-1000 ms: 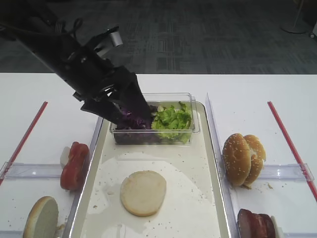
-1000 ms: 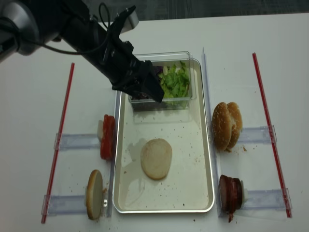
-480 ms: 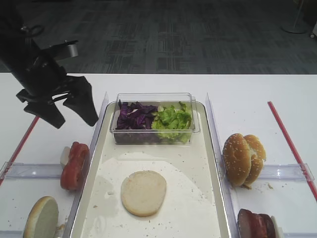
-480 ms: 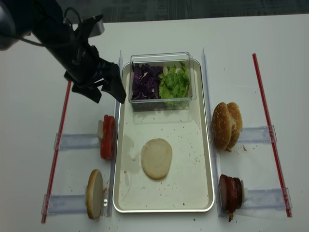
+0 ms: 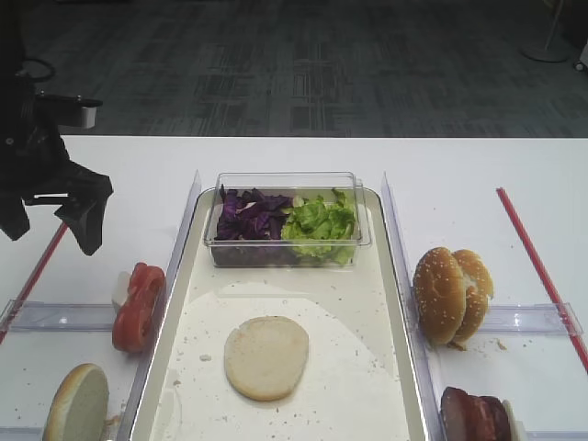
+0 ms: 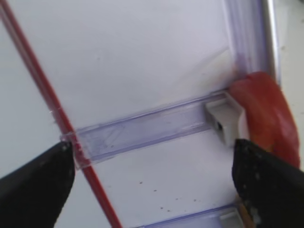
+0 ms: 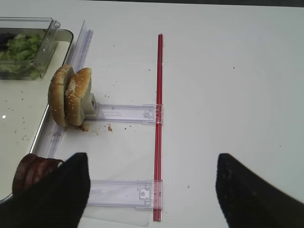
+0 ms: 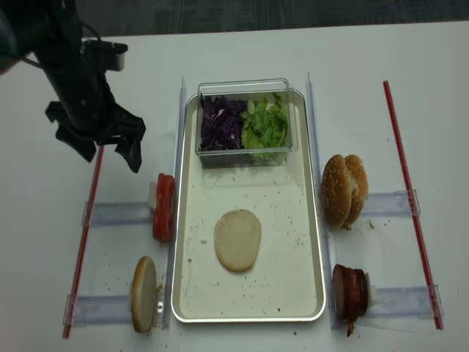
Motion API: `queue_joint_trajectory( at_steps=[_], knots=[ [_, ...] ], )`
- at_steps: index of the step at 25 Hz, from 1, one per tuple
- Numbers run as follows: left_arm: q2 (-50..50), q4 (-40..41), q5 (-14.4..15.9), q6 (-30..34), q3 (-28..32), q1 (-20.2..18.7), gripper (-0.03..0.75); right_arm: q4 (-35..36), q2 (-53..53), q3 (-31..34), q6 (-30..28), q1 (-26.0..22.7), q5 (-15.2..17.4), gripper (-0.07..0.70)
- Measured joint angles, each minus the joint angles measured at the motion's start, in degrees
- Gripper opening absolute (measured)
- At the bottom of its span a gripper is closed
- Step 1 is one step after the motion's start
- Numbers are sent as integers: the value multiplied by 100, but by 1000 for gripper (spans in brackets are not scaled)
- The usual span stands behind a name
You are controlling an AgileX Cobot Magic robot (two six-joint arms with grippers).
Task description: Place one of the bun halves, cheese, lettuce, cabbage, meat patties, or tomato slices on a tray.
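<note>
A plain bun half (image 5: 266, 356) (image 8: 237, 240) lies cut face up on the tray (image 5: 367, 303) (image 8: 293, 220). Lettuce (image 5: 319, 225) (image 8: 265, 125) and cabbage (image 5: 251, 213) (image 8: 220, 121) fill a clear tub at the tray's far end. Tomato slices (image 5: 138, 306) (image 6: 266, 114) stand left of the tray. Meat patties (image 5: 473, 413) (image 7: 33, 171) stand to its right. No cheese shows. My left gripper (image 5: 50, 234) (image 8: 110, 158) (image 6: 152, 185) hangs open and empty over the table, left of the tomato. My right gripper (image 7: 152, 194) is open and empty, right of the patties.
Sesame bun halves (image 5: 450, 294) (image 7: 71, 95) stand in a clear holder right of the tray. Another plain bun half (image 5: 75, 404) (image 8: 143, 293) stands at the near left. Red strips (image 8: 88, 227) (image 7: 158, 118) run along both sides. Clear plastic rails (image 6: 142, 130) cross the table.
My left gripper has left the tub's cabbage side and swung left, out past the tray's edge to the table near the red strip. It stayed open. The food has not moved.
</note>
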Motion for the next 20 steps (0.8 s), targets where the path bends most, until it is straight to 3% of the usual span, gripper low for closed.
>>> queue_joint_trajectory(
  at_steps=[6,15,20],
  knots=[
    [0,409,4,-272,0,120,617,0,0,0,0,0,0,571],
    [0,344,13,-393,0,814,617,0,0,0,0,0,0,571],
    [0,75,13,-364,0,995,617,0,0,0,0,0,0,571]
  ],
)
